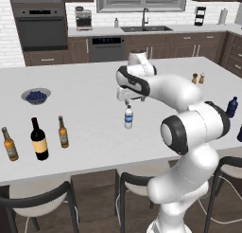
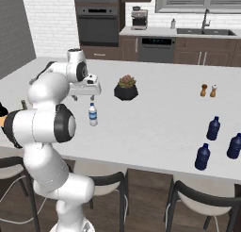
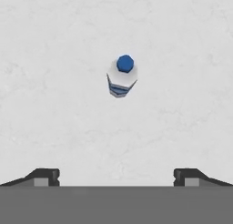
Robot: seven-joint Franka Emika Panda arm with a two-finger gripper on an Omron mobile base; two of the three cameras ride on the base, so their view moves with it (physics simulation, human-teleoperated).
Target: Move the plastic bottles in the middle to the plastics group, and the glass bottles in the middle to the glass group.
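A small clear plastic bottle with a blue label stands upright in the middle of the white island counter. My gripper hangs open just above it, a little to the far side, touching nothing. From the hand the bottle shows from above, ahead of the spread fingertips. The tall dark wine bottle stands at the left end between two amber beer bottles. Three dark blue bottles stand at the right end.
A grey bowl sits at the back left of the counter. A potted plant stands just beyond the clear bottle. Two small shakers are at the far right. Stools line the near edge.
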